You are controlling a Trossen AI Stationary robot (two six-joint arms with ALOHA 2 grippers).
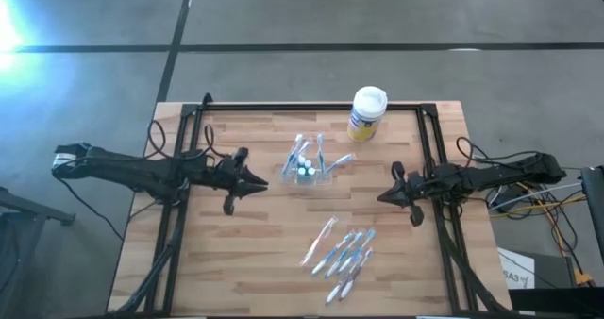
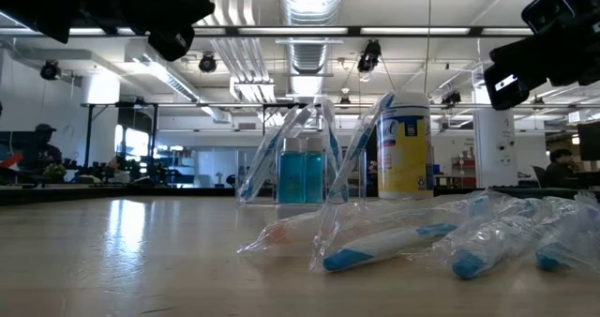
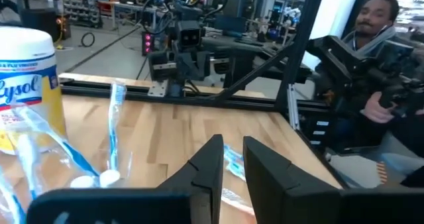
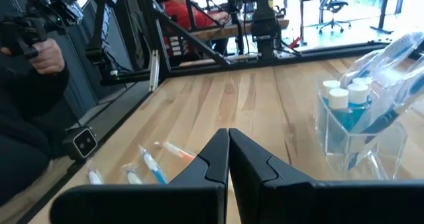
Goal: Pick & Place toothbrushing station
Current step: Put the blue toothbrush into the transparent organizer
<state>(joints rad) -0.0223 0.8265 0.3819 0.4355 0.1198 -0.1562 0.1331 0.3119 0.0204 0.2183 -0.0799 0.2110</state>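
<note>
1. From above, the toothbrushing station [image 1: 305,169] stands mid-table between the left gripper [image 1: 267,182] and right gripper [image 1: 380,197], both apart from it; a yellow canister [image 1: 366,114] stands behind, wrapped toothbrushes [image 1: 342,252] lie in front.
2. At table height, those wrappers partly hide the station's base.
3. Left wrist: fingers [image 3: 209,168] narrowly parted, empty.
4. Right wrist: fingers [image 4: 215,159] pressed together, empty.

Wood-slat table [image 1: 236,253]: clear toothbrushing station [image 1: 307,168] mid-table, yellow canister [image 1: 366,114] behind, wrapped toothbrushes [image 1: 342,253] in front, perhaps six.

Black jointed arms, tapered pincers, trailing cables
</note>
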